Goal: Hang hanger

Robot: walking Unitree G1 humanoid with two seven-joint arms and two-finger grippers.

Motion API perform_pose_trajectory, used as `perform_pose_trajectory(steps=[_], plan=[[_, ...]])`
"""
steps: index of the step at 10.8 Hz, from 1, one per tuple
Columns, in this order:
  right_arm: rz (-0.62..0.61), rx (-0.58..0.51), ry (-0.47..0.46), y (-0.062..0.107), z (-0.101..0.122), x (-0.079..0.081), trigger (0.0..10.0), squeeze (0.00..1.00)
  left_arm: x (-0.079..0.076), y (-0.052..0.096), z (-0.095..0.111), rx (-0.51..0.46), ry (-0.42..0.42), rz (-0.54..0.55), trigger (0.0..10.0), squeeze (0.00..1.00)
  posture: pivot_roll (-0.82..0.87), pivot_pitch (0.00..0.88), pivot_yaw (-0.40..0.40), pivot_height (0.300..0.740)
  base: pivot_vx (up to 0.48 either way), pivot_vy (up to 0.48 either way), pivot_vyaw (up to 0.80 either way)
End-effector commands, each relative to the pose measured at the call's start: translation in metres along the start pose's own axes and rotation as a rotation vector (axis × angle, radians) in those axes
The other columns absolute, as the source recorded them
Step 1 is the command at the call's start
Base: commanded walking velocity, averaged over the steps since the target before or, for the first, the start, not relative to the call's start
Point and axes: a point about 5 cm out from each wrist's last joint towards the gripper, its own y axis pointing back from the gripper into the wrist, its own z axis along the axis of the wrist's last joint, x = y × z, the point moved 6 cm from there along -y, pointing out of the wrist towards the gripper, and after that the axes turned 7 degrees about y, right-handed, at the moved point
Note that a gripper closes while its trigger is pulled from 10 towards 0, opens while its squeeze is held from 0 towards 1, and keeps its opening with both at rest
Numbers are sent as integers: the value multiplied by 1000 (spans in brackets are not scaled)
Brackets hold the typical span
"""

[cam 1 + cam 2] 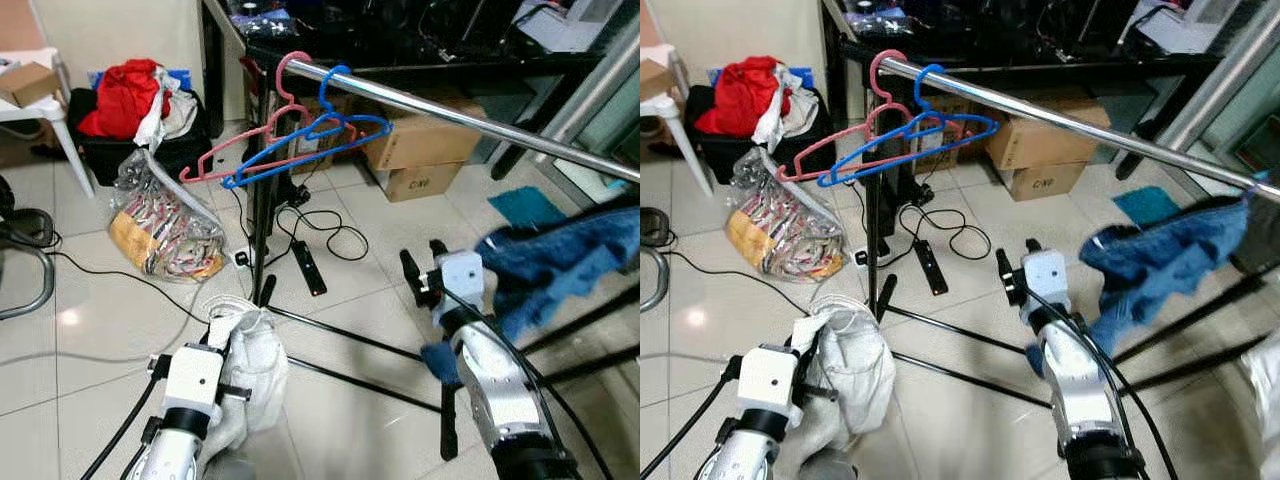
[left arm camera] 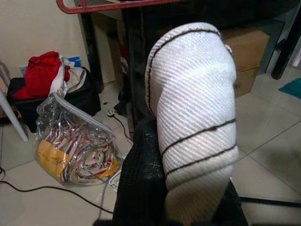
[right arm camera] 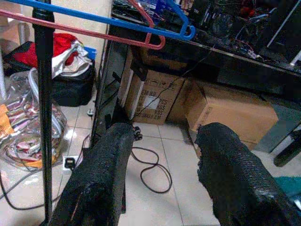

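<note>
A pink hanger [image 1: 250, 140] and a blue hanger [image 1: 300, 140] hang side by side near the left end of the metal rail [image 1: 450, 110]. Low at the front left, my left gripper [image 1: 235, 345] is shut on a white cloth [image 1: 255, 365] with thin dark stripes; the cloth [image 2: 193, 103] wraps over the fingers. My right gripper [image 1: 422, 265] stands open and empty below the rail, to the right of the hangers, and its fingers [image 3: 108, 160] point toward them. A pair of blue jeans hangs below the rail's right part, next to my right arm.
The rack's upright post [image 1: 262, 200] and black floor legs [image 1: 340, 340] stand between my arms. A power strip [image 1: 308, 268] and cables lie on the tiles. A clear plastic bag [image 1: 165, 225], a black basket of red clothes [image 1: 130, 110] and cardboard boxes [image 1: 420, 150] lie beyond.
</note>
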Motion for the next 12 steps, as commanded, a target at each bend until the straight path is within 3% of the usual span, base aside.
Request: perform_pose_trajectory(steps=[1, 12], plan=[[-10, 18, 1, 1, -5, -4, 10000, 0, -6, -4, 8, -38, 1, -17, 10000, 0, 357, 68, -157, 740, 292, 0, 0], [-7, 22, 0, -2, -7, -3, 10000, 0, -6, -6, 8, -41, -3, -18, 10000, 0, 357, 63, -152, 740, 348, 0, 0]])
